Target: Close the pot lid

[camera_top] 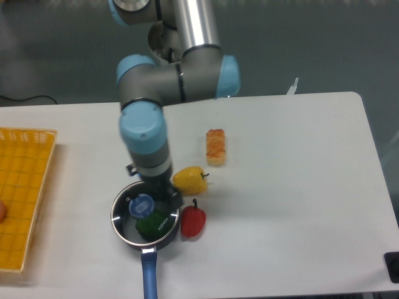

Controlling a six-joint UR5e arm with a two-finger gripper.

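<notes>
The black pot point(120, 229) stands near the table's front edge, its long blue handle point(149, 281) pointing toward me. The clear glass lid point(128, 218) lies flat on the pot's rim, and its blue knob point(142, 205) is uncovered. Through the glass I see a green vegetable point(153, 225) inside. My gripper point(166, 197) hangs under the wrist just above the pot's far right rim, beside the knob and off it. Its fingers are mostly hidden by the wrist, and nothing is held between them.
A yellow pepper point(189, 179) lies just right of the gripper and a red pepper point(193, 222) touches the pot's right side. An orange-topped food block point(216, 147) sits farther back. A yellow basket point(22, 199) occupies the left edge.
</notes>
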